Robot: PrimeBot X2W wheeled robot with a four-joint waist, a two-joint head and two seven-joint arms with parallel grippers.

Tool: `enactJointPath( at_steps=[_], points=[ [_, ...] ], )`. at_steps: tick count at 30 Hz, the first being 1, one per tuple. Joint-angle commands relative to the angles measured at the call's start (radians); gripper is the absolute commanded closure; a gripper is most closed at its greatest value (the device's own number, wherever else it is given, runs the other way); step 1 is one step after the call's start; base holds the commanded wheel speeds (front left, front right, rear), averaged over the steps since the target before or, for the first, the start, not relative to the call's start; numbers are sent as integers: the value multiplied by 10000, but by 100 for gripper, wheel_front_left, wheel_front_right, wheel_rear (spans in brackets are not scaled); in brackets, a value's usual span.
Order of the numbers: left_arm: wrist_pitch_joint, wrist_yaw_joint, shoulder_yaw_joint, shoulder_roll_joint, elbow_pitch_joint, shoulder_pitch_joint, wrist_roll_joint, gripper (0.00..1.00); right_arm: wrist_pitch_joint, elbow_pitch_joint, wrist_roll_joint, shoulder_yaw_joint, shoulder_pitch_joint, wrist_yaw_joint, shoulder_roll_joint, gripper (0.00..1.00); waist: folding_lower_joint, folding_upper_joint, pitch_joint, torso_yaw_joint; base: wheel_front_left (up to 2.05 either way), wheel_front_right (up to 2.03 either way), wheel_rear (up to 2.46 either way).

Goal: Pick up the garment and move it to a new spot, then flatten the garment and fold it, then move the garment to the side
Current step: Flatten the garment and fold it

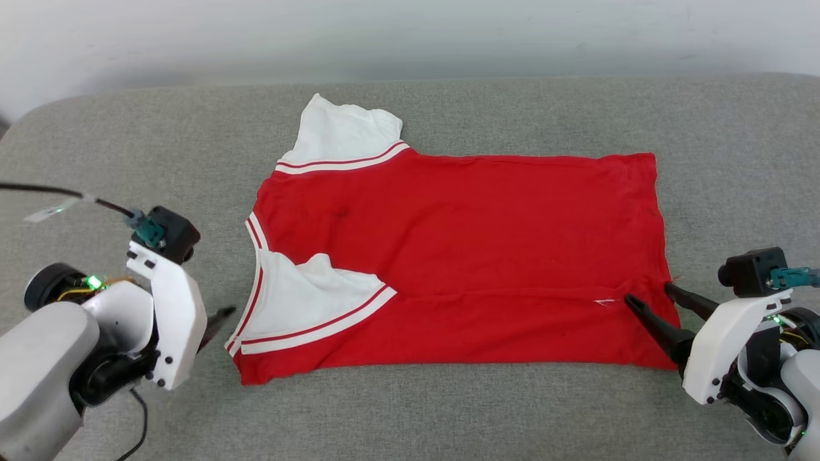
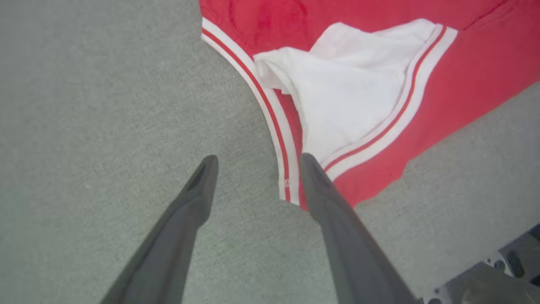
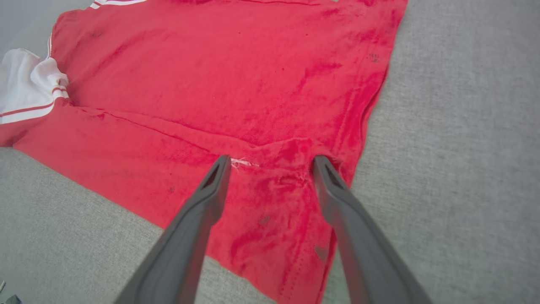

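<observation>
On grey fabric (image 1: pixel 448 416) lies the garment (image 1: pixel 461 256), right fingers (image 1: pixel 653 324) spread, perhaps touching.

Most likely a robotics lab or test room rather than a lived-in home, though hard to settle from so little. Judged from a bare, pale wall (image 1: pixel 410 38) close behind a wide counter (image 1: pixel 448 416) covered in plain grey woven cloth and rounded at its far corners. Judged too from the working hardware at the near edge: a loose black cable (image 1: pixel 38 189) trailing in from the left, exposed wiring (image 1: pixel 73 292) and a lit green lamp (image 1: pixel 94 282) on a pale arm (image 1: pixel 45 358), with a red garment (image 1: pixel 461 256) spread flat in the middle.
</observation>
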Motion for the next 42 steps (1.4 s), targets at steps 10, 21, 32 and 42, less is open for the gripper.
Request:
enactJointPath(
  at_steps=[10,21,32,42],
  points=[
    [2415,-42,-574,-41,334,-18,-1009,0,207,-335,-329,-56,-198,-7,314,0,0,-1,291,-452,0,0,0],
    [3034,-252,-965,-648,1581,389,-1635,0,336,-524,-577,25,-576,-7,337,0,0,-1,619,-890,0,0,0],
    [2711,-570,-980,-570,1782,35,-1563,100,1143,-1377,-751,-140,-1540,-7,-536,0,0,-1,274,-830,0,0,0],
    [2319,-673,-928,2,605,-237,-1359,100,5684,-2051,73,282,-2534,-7,-1915,0,0,-1,32,-636,0,0,0]
  ],
)
